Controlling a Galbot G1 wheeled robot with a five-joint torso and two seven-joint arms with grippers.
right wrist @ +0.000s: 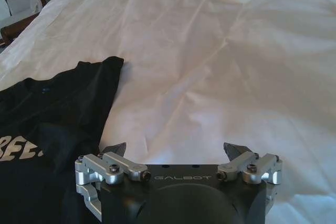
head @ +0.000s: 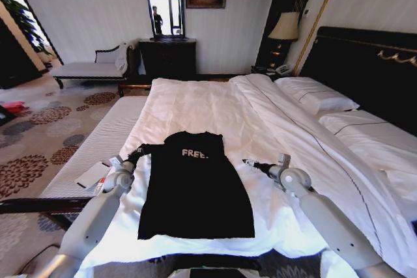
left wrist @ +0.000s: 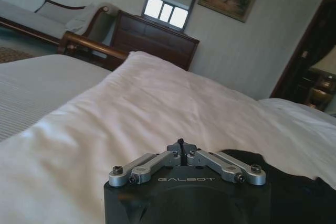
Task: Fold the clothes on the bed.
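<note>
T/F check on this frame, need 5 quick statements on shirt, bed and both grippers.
1. The black T-shirt lies spread flat on the bed. True.
2. The right gripper has its jaws clamped on the shirt. False: its jaws stand open above bare white duvet, beside the shirt's edge.
3. The left gripper is at the shirt's sleeve on the robot's left. True; in the left wrist view its jaws are drawn together.
4. The shirt's lettering is red. False: it is white.
5. The shirt sits on the pillows. False: it lies near the foot end, far from them.
</note>
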